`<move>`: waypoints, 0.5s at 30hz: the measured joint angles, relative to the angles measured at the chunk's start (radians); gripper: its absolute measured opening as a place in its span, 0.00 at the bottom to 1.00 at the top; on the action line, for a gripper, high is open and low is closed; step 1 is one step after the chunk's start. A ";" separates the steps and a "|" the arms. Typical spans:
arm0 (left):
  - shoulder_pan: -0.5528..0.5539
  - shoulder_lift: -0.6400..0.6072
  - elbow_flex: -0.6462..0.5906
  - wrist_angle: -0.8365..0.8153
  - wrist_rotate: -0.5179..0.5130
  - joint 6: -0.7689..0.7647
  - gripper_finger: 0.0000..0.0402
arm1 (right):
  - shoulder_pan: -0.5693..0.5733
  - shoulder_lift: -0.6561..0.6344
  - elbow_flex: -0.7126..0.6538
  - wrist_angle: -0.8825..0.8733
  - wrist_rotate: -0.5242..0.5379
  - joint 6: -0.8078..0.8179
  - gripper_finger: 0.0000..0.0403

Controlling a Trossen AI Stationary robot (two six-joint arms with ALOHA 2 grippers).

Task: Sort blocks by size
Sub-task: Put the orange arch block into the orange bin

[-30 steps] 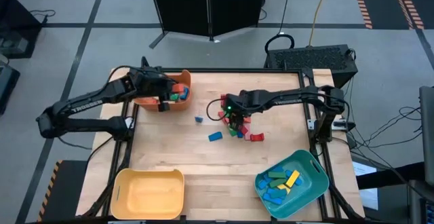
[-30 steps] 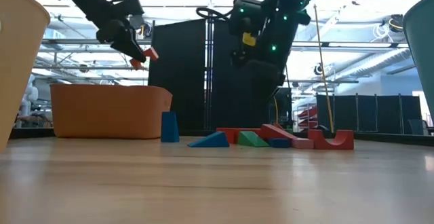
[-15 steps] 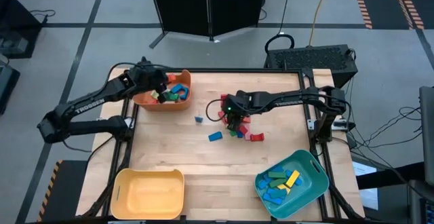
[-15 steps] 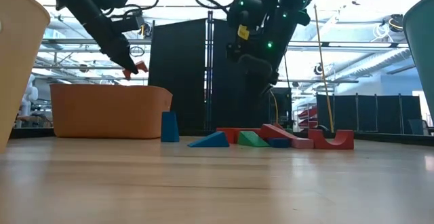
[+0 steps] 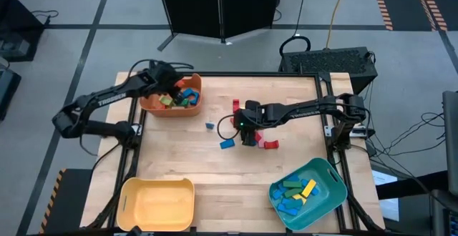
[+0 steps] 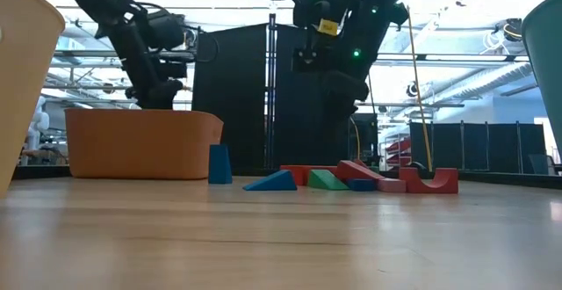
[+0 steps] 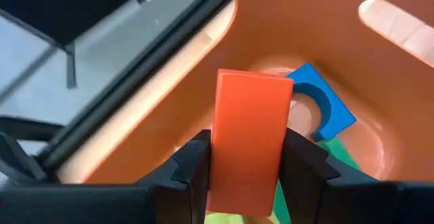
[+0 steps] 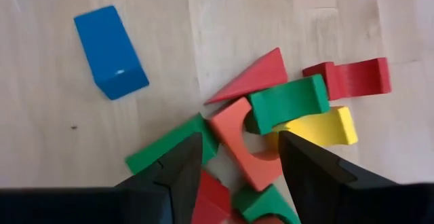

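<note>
Left end effector (image 7: 245,166) clamps an orange block (image 7: 247,142), seemingly over the orange bin (image 7: 339,61).

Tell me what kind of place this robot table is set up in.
Probably a lab or workshop. The wooden table stands on a grey concrete floor with striped hazard tape, black partition screens stand behind it, and exposed ceiling ducts run overhead.

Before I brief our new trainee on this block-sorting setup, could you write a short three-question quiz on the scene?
1. True or false: the left hand is shut on an orange block.
2. The right hand hangs above: A) the teal bin B) the loose block pile C) the yellow bin
3. Which bin is the left hand over?

Key: 1 true; 2 B; 3 the orange bin.
</note>
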 joint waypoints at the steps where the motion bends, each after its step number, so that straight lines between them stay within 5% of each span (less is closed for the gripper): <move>1: 0.001 0.012 0.003 -0.001 0.000 -0.024 0.34 | -0.002 0.000 0.000 0.001 0.012 -0.015 0.45; 8: -0.001 0.049 0.014 0.000 -0.001 -0.046 0.35 | -0.035 0.022 0.000 0.000 0.015 -0.086 0.45; 15: -0.015 0.049 0.014 0.010 -0.001 -0.027 0.49 | -0.041 0.082 0.000 -0.019 0.013 -0.135 0.45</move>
